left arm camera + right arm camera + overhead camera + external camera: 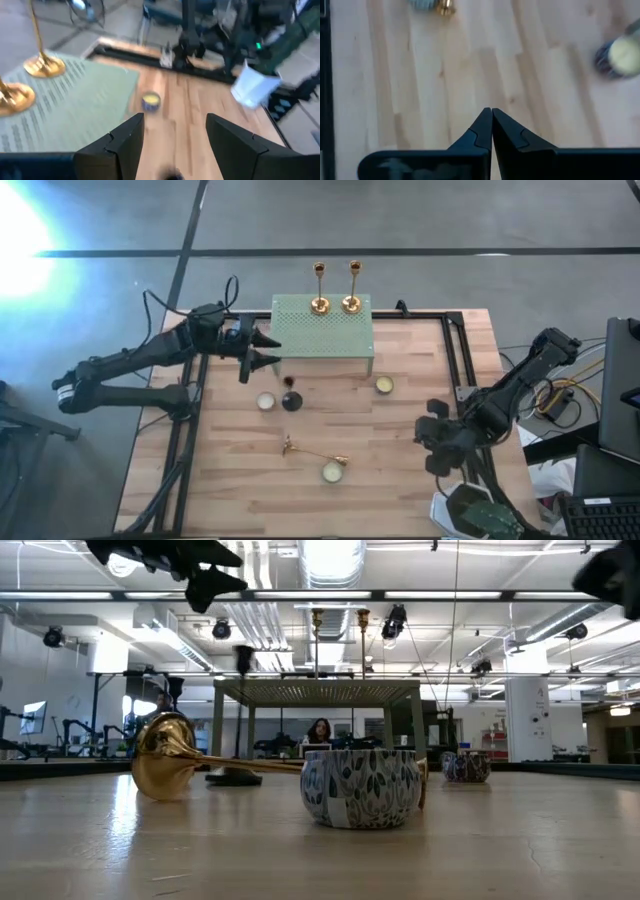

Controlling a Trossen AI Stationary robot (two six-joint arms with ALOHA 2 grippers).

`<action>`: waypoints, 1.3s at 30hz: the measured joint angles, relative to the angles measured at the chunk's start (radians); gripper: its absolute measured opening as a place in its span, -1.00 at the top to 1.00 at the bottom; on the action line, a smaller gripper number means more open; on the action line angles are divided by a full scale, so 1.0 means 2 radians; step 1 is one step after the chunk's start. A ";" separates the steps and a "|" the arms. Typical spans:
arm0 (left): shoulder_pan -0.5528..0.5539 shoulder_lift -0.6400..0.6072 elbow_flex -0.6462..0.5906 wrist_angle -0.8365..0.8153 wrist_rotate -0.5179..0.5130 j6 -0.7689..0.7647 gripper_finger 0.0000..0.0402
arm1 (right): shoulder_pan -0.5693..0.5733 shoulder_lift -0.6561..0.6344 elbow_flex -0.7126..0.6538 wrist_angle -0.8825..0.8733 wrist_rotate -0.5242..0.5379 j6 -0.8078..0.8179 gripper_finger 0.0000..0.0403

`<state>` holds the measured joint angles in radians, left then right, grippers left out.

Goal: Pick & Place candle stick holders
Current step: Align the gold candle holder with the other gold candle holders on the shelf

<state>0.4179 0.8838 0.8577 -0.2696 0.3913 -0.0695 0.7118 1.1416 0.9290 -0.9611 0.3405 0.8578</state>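
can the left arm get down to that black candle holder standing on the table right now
Probably yes. The left pincer hangs part open well above the black candle holder, which stands upright in front of the green stand with only a small tin beside it; nothing lies between them.

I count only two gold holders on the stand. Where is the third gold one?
In the high view the third gold holder lies on its side on the table, in front of the green stand, between the black holder and a small candle tin.

Black holder (173, 174) cut off at frame edge; 2 gold holders' (44, 65) tops cropped, blurry.
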 joint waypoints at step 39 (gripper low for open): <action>-0.286 0.350 0.260 -0.330 -0.157 0.084 -0.05 | -0.114 0.000 0.031 -0.019 0.264 -0.112 0.96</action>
<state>-0.1544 1.5836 1.3781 -0.9290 0.0770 0.0988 0.4831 1.1419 0.9920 -0.9981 0.8676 0.6334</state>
